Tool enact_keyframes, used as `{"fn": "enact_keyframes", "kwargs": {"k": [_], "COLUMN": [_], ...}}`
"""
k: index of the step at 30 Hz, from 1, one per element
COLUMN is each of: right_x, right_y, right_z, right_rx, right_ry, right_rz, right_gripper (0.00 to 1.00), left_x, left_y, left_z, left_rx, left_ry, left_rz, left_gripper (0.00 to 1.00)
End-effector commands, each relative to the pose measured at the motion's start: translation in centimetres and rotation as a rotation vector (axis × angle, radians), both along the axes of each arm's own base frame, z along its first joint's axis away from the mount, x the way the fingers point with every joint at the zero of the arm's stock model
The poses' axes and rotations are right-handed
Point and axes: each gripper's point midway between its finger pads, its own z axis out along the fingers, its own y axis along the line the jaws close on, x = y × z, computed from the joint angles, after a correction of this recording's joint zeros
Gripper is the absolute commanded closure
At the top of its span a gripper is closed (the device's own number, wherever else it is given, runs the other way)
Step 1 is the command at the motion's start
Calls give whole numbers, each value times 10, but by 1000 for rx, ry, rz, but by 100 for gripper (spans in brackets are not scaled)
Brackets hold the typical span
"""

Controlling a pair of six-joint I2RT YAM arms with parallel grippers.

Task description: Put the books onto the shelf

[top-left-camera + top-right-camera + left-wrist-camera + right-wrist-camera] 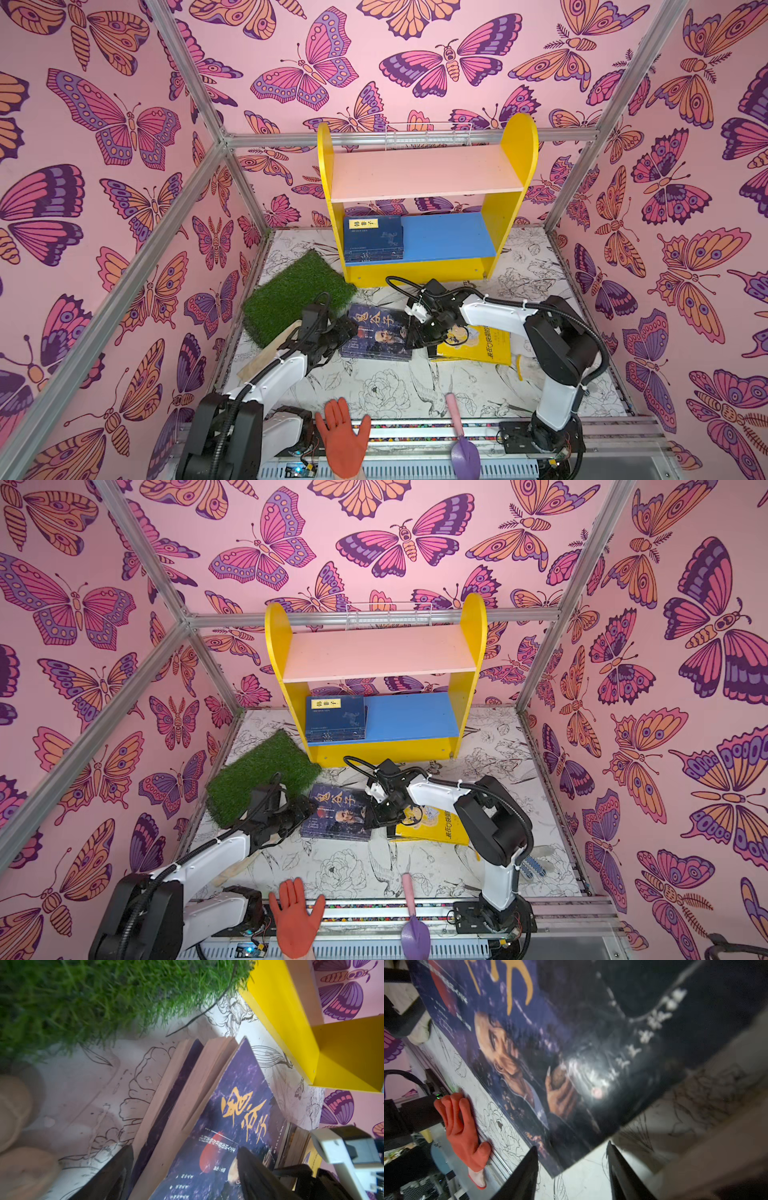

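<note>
Flanking the dark portrait books (376, 334) on the table (374, 390), the left gripper (341, 338) straddles their page edge with jaws apart, while the right gripper (415, 338), also spread, likely braces the far side against sliding; navy books (372, 239) lie on the blue lower board (449, 237) of the shelf (515, 166).

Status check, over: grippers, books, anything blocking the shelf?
Left gripper straddling edge of portrait-book stack, grip unconfirmed; right gripper open at opposite edge. Navy books on shelf, lower board; yellow book on table. Nothing blocking shelf.
</note>
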Motion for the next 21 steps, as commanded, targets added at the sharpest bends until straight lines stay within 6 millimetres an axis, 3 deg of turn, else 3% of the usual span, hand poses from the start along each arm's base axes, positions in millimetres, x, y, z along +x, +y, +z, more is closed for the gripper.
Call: {"fn": "enact_keyframes", "kwargs": {"k": [1, 5, 10, 17, 21], "right_x": [4, 10, 19, 27, 30], "right_y": [2, 14, 28, 33, 33], "right_z": [-1, 12, 46, 89, 100], "right_rx": [23, 101, 222, 289, 292], "right_ry": [50, 45, 9, -64, -87], "right_rz": [-15, -10, -7, -14, -28], "right_gripper": [47, 49, 51, 55, 55], "left_x": [-3, -2, -2, -1, -1], "left_y": [-5, -10, -17, -19, -18], "left_z": [-2, -2, -5, -2, -1], "left_rx": [18, 24, 29, 36, 39], "left_ry": [23, 23, 44, 43, 41], "left_rz": [-52, -88, -127, -140, -139], "left_gripper": [30, 47, 57, 57, 55]}}
